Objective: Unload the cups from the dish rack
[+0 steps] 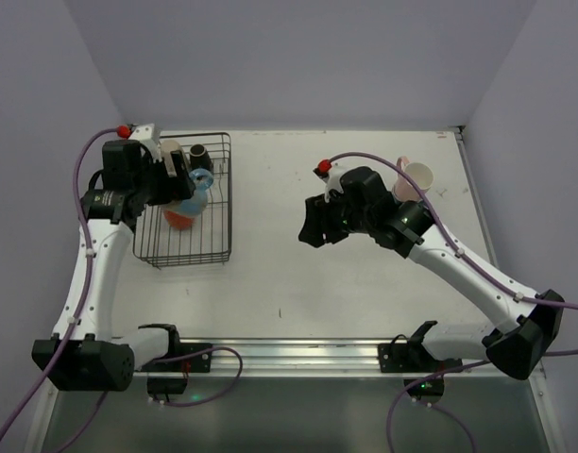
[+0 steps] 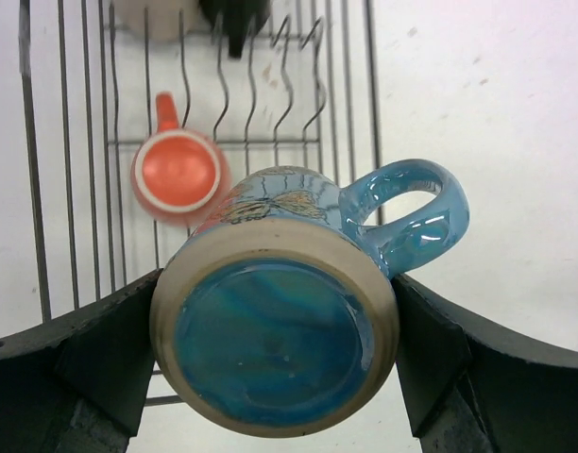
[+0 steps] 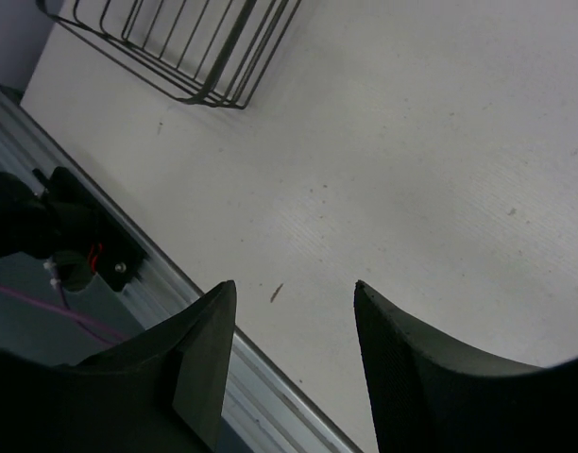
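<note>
While my left gripper (image 2: 275, 351) clamps the blue mug (image 2: 287, 316) above the dish rack (image 1: 180, 247), my right gripper (image 3: 291, 311) hangs half-open, empty, right of that rack.

White table top (image 1: 346, 283) is seen, matte, with faint scuffs and a few dark specks. One short dark mark (image 3: 276, 293) is picked up near the table's front edge in the right wrist view. An aluminium rail (image 1: 298, 351) is run along that front edge. The table is enclosed on three sides by pale lavender panels: back wall (image 1: 298, 57), left wall (image 1: 34, 104), right wall (image 1: 549, 104). A darker grey surface (image 1: 298, 415) is seen below the rail.
</note>
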Controlling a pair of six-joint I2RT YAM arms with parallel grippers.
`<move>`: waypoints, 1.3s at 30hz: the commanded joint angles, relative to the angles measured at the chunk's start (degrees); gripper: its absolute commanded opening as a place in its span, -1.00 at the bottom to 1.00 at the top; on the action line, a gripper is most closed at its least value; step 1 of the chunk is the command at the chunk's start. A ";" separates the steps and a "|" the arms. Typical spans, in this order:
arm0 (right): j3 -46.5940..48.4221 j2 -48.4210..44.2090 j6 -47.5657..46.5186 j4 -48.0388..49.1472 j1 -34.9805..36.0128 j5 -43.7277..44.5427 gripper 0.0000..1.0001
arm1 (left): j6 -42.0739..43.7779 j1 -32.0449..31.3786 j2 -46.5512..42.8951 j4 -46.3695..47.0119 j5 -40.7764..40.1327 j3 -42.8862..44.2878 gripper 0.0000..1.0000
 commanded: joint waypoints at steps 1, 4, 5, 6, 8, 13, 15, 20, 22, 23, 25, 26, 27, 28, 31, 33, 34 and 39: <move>2.44 0.24 4.50 7.30 0.55 -8.15 0.11 | -3.09 0.12 -5.23 6.10 7.94 5.25 -1.00; -1.86 -1.95 8.79 16.10 0.55 -13.95 0.11 | -6.43 0.12 -7.86 11.37 14.61 3.42 -1.00; -2.57 -2.39 9.95 18.12 0.55 -15.97 0.11 | -7.39 0.12 -8.74 13.22 16.46 2.28 -1.00; -3.88 -3.27 12.05 21.88 0.55 -16.94 0.11 | -9.32 0.12 -10.57 17.68 20.39 -0.69 -1.00; -4.60 -3.80 13.73 24.80 0.55 -18.53 0.11 | -11.44 0.12 -12.43 22.18 24.28 -3.78 -1.00; -2.32 -2.05 15.58 27.45 0.63 -21.26 0.11 | -21.62 0.12 -18.15 39.38 35.27 -14.32 -1.00; -2.14 -1.70 16.20 29.73 0.55 -22.31 0.11 | -26.64 0.12 -19.47 44.00 39.05 -16.98 -1.00; -6.52 -3.18 18.83 40.27 0.55 -25.56 0.08 | -35.95 0.12 -21.14 58.84 43.36 -23.74 -1.00; -8.28 -3.54 20.06 43.97 0.63 -26.27 0.08 | -38.24 0.12 -21.32 63.76 44.07 -25.59 -1.00; -8.81 -3.63 20.50 45.02 0.55 -26.62 0.08 | -39.12 0.12 -21.23 64.65 44.34 -25.86 -1.00; -10.04 -3.72 22.09 48.10 0.55 -27.32 0.08 | -38.96 0.12 -20.97 64.48 44.60 -25.51 -1.00; -10.31 -3.19 22.61 49.24 0.55 -27.33 0.08 | -38.52 0.12 -20.44 64.05 44.95 -25.16 -1.00; -10.66 -2.84 23.75 49.77 0.55 -27.24 0.08 | -38.17 0.12 -20.09 62.82 45.13 -24.37 -1.00; -11.01 -2.32 24.37 50.74 0.55 -27.50 0.08 | -37.64 0.12 -19.82 61.94 45.22 -23.84 -1.00; -13.29 -0.99 27.01 56.44 0.55 -28.03 0.08 | -37.20 0.12 -19.47 61.76 45.04 -23.22 -1.00; -16.70 -0.82 29.38 63.73 0.63 -27.77 0.08 | -37.29 0.12 -19.56 61.76 45.04 -23.14 -1.00; -17.51 -0.73 29.73 65.67 0.55 -27.42 0.08 | -37.37 0.12 -19.56 61.76 45.13 -23.22 -1.00; -22.08 -1.69 30.97 73.41 0.63 -24.25 0.08 | -37.02 0.12 -19.82 60.97 44.78 -23.05 -1.00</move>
